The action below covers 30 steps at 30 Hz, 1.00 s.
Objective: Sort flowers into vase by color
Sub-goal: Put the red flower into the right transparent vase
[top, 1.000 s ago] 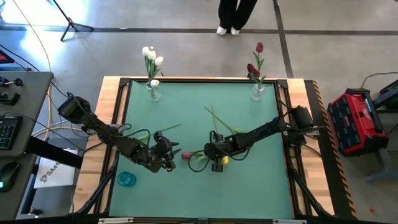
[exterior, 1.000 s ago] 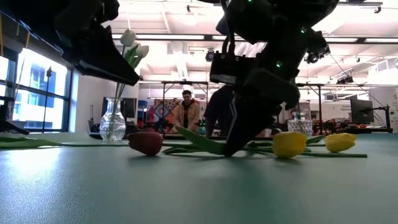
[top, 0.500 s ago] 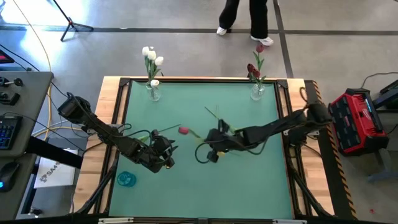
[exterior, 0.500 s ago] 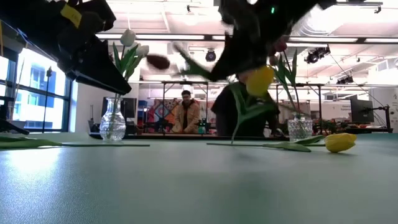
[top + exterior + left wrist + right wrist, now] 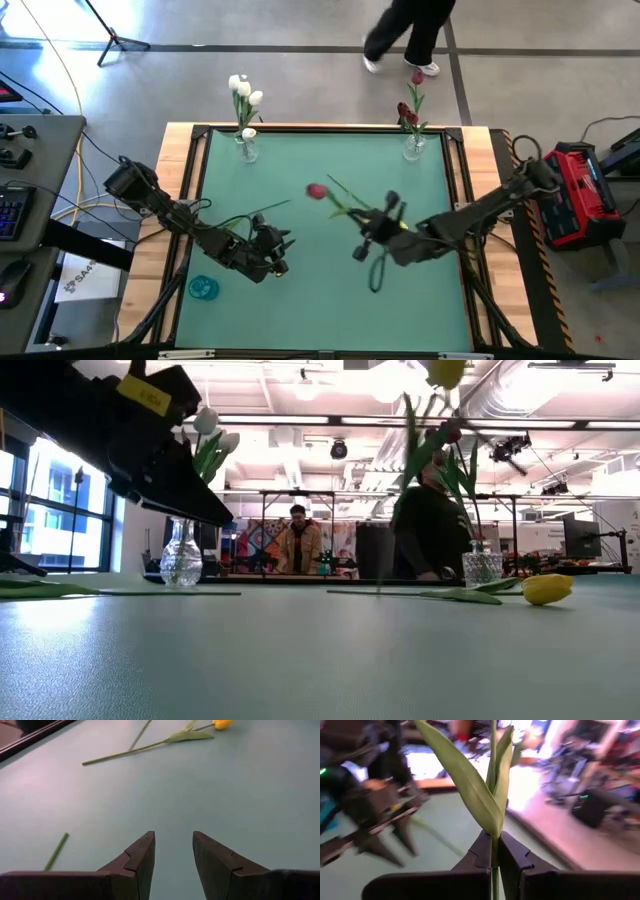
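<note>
Right gripper (image 5: 491,851) raised above table (image 5: 300,310), clamping tulip stem (image 5: 492,795)

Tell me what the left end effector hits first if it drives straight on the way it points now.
Probably just the bare green table top. The open left end effector points down at it. A yellow tulip with its stem lies farther ahead; depth is hard to judge.

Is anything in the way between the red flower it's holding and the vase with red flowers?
Nothing visible. The right gripper holds the red tulip in the air; a green flower stem lies on the table below.
</note>
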Available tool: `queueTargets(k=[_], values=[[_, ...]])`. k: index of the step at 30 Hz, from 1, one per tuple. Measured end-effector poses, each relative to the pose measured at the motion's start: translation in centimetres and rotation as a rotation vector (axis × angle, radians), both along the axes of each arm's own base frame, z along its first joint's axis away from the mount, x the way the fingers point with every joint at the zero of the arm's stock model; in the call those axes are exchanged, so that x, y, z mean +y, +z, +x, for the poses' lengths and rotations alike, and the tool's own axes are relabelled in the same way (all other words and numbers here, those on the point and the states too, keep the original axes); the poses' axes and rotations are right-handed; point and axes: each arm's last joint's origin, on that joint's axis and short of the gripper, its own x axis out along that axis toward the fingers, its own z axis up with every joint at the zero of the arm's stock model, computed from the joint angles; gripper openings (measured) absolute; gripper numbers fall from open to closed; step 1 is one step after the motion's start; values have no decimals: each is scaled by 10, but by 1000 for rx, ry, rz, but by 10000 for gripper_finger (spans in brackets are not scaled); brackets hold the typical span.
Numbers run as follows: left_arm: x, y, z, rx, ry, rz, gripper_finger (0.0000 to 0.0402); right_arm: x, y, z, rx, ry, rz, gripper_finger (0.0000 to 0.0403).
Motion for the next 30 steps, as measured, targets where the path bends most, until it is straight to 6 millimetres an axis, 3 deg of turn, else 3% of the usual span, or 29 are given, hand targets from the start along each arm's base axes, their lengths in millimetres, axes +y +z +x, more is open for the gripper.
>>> queueTargets(k=[5,12,16,19,25,30], values=[[2,0,2,-2,5,-10,122,-2,-1,-39,-104,-175,-29,0],[4,0,3,-4,7,-8,122,-22,-38,-95,-252,-370,-38,0],[9,0,6,-1,18,-14,122,-37,-54,-120,-299,-373,6,0],[14,1,9,7,18,-9,122,-48,-61,-130,-305,-389,12,0],[25,1,14,12,46,-4,122,-65,-53,-140,-306,-429,18,0],[43,12,32,-55,3,39,122,-67,-47,-135,-212,-217,70,0]])
